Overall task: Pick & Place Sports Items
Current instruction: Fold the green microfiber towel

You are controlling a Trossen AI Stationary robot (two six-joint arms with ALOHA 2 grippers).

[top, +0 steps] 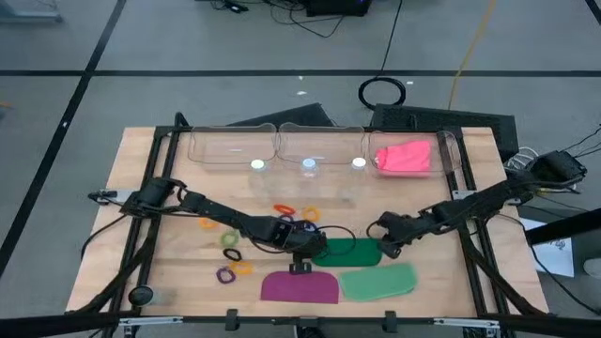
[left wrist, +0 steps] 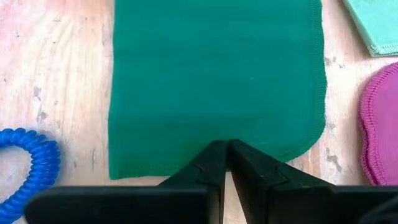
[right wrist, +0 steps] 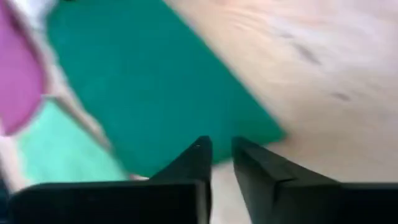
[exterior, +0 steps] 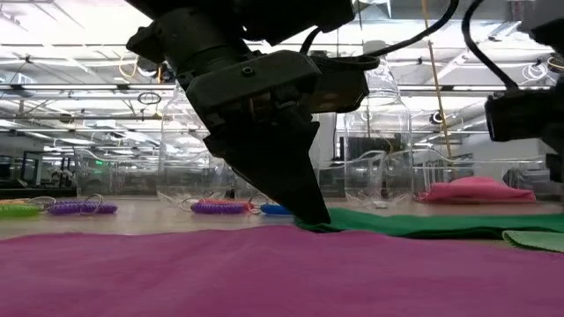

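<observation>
Left tool (top: 302, 247), from above, sits at the left end of the flat dark green cloth piece (top: 352, 250) mid-bench (top: 141, 160); right tool (top: 386, 246) is at its other end. We judge both work the same piece. The pink folded cloth (top: 406, 157) already lies in a clear bin (top: 449, 148).

Low view: left tool tips press the green edge beside the purple flat cloth (exterior: 264, 273).

Left wrist: fingers (left wrist: 208, 163) together on the hem, pinching it.

Right wrist: fingers (right wrist: 196, 158) slightly apart at the cloth's corner, gripping nothing that we can see.
</observation>
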